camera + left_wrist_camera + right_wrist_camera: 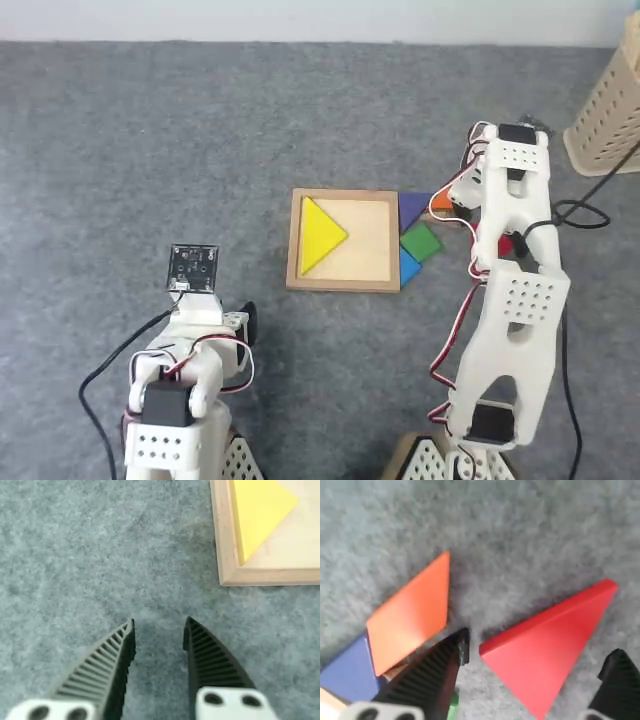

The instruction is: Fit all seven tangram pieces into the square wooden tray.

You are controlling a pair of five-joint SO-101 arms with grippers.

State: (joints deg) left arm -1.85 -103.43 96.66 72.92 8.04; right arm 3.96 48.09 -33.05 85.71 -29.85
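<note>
The square wooden tray (343, 285) holds one piece, the yellow triangle (320, 235). Its long edge runs 12 to 6 along the tray's 9 o'clock wall, and its apex points to 3. The red triangle (555, 645) lies flat on the carpet (150, 150) at the tray's 3 o'clock, between the widely spread fingers of the right gripper (542, 652). The purple piece (412, 207), green piece (421, 241), blue piece (408, 266) and orange piece (441, 201) cluster by the tray's 3 o'clock wall. The left gripper (160, 625), fingers apart, hangs over carpet at the tray's 8 o'clock.

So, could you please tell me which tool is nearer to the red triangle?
Right. The right tool, open, straddles the red triangle; the left tool hovers over carpet on the tray's opposite side.
</note>
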